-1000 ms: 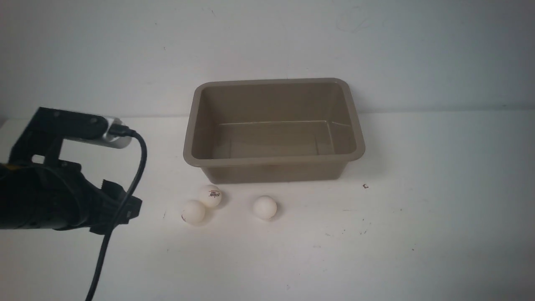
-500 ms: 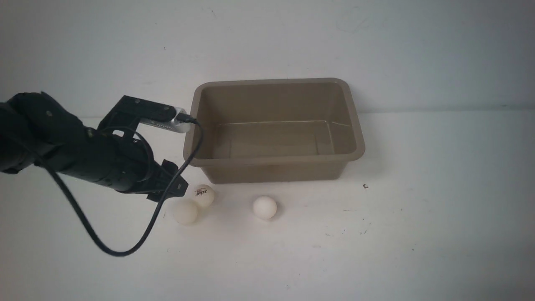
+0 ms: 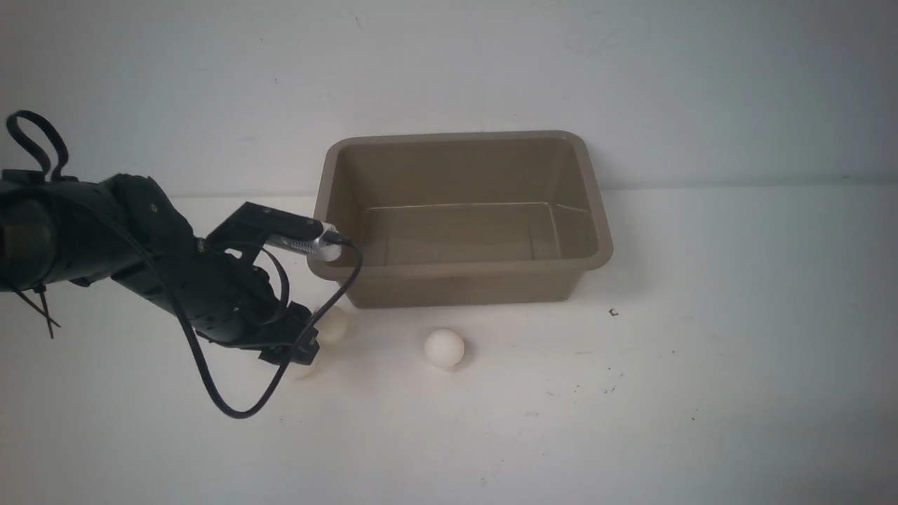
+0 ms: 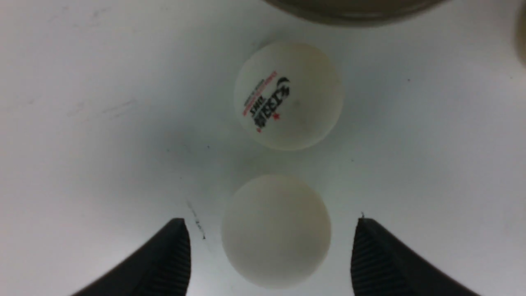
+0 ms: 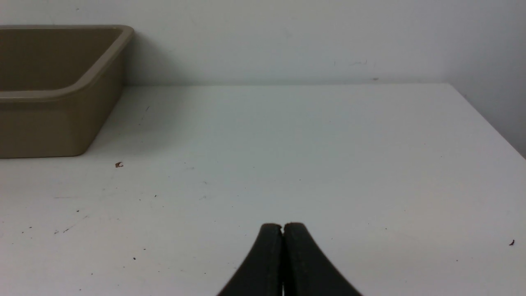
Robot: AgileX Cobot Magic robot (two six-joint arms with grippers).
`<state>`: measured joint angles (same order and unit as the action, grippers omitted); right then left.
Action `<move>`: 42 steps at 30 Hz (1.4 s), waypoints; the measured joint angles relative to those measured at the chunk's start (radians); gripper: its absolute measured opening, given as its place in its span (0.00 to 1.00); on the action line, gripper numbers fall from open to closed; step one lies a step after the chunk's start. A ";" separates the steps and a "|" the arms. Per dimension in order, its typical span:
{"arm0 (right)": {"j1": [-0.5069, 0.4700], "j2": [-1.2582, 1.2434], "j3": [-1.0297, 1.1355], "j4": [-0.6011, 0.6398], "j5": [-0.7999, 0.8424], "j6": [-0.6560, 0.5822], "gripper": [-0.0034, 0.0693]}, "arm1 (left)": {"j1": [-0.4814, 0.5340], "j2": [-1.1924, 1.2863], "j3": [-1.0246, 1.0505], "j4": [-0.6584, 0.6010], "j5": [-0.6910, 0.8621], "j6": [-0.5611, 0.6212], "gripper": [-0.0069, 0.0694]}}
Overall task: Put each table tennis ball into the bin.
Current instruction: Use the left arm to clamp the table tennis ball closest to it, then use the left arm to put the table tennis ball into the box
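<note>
The bin stood on the white table with its mouth up and its long axis running from 9 to 3 o'clock, its far side close to the wall. All three table tennis balls lay on the table outside it, along its near side.

The lone ball sat at about 6 o'clock from the bin, near the front wall and well apart from the other two. Those two lay off the bin's near left corner, at about 7 o'clock. The printed ball was closest to the bin, its dark and red lettering turned upward. The plain ball lay just at 7 o'clock of it, with a thin strip of table showing between them.

The left gripper hung low over that pair, its jaws spread wide to either side of the plain ball and touching neither flank. The printed ball stood between the plain one and the bin.

A black cable looped down from the silver wrist camera and crossed in front of the left gripper, whose fingers hid most of the plain ball in the front view.

The right gripper sat well off at 3 o'clock with its fingers pressed together on nothing. A brown speck lay by the bin's near right corner.
</note>
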<state>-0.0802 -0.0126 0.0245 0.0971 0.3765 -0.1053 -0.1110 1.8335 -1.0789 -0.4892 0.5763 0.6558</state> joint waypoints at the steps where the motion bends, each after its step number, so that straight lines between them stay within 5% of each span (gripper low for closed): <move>1: 0.000 0.000 0.000 0.000 0.000 0.001 0.03 | 0.000 0.014 0.000 0.000 -0.001 -0.002 0.71; 8: 0.000 0.000 0.000 0.000 0.000 0.001 0.03 | 0.000 0.048 -0.001 0.002 -0.008 -0.006 0.70; 14: 0.000 0.000 0.000 0.000 0.000 0.001 0.03 | 0.000 0.049 -0.001 0.010 -0.007 -0.043 0.59; 27: 0.000 0.000 0.000 0.000 0.000 0.001 0.03 | -0.015 -0.123 -0.015 0.234 0.122 -0.285 0.55; 36: 0.000 0.000 0.000 0.000 0.000 0.001 0.03 | -0.135 -0.032 -0.446 0.187 0.101 -0.287 0.55; 42: 0.000 0.000 0.000 0.000 0.000 0.001 0.03 | -0.148 0.333 -0.826 0.190 0.343 -0.300 0.55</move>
<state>-0.0802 -0.0126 0.0245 0.0971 0.3765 -0.1045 -0.2588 2.1665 -1.9049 -0.2988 0.9190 0.3555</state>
